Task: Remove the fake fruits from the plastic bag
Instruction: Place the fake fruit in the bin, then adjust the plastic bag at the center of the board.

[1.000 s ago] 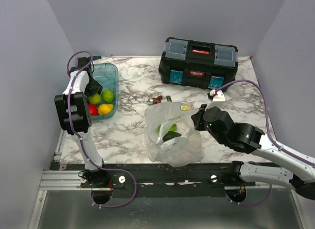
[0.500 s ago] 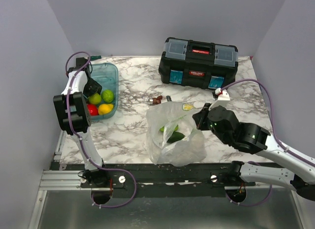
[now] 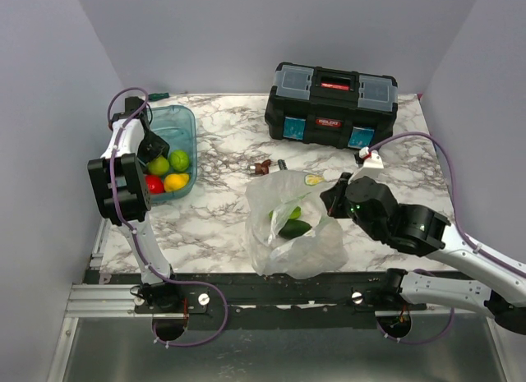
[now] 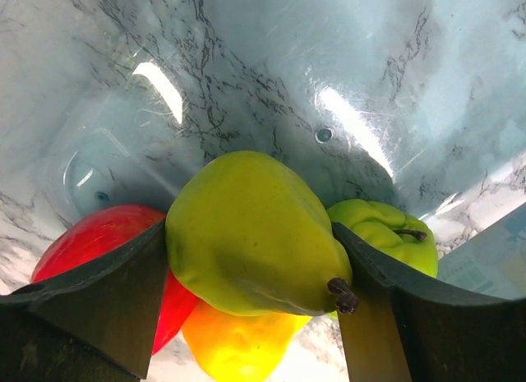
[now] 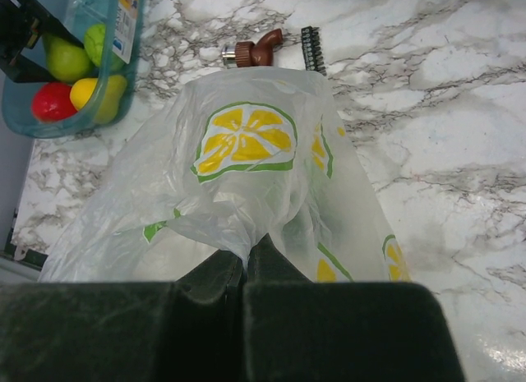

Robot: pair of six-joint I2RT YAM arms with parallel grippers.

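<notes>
step in hand: deposit of a fruit, judged from the layout. the left gripper (image 3: 156,148) hangs inside the teal tub (image 3: 182,112), fingers spread wide and pressed on both flanks of a green pear (image 4: 246,234), which it holds just above a red fruit (image 4: 90,242), a yellow fruit (image 4: 238,349) and a green pepper (image 4: 382,238).

the right gripper (image 5: 245,255) is fully closed, pinching a gathered fold of the plastic bag (image 3: 304,242) at its right side. a dark green elongated fruit (image 3: 294,227) and a lime-green fruit (image 3: 289,212) lie inside the bag.

next move calls for: spread the left fingers to drop the pear, lift clear of the tub wall, then travel to the bag mouth.

pose: the left arm stands folded, wrist pointing down into the tub. the right arm is held high, reaching in from the right.
</notes>
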